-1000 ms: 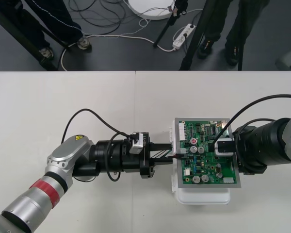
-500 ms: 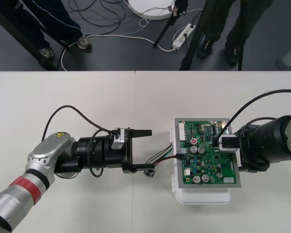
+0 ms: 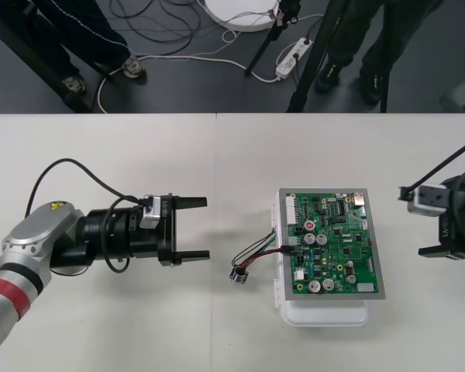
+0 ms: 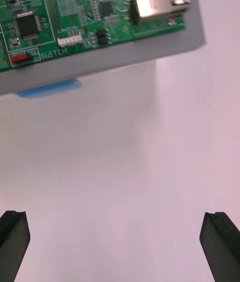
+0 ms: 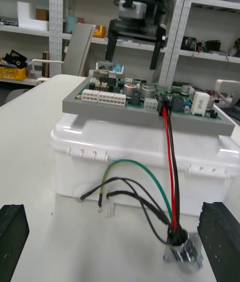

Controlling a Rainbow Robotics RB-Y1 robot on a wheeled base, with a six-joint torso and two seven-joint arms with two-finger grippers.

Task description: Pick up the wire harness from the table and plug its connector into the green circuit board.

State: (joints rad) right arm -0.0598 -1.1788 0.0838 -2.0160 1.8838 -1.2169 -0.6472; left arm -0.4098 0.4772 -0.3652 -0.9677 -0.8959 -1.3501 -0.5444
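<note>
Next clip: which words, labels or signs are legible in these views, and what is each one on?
"SWITCH": white print on the green circuit board, next to a small red part near the board's edge.
Remaining white print on the board: too small to read.
Yellow sticker on the left arm: looks like a warning sign, too small to read.
</note>
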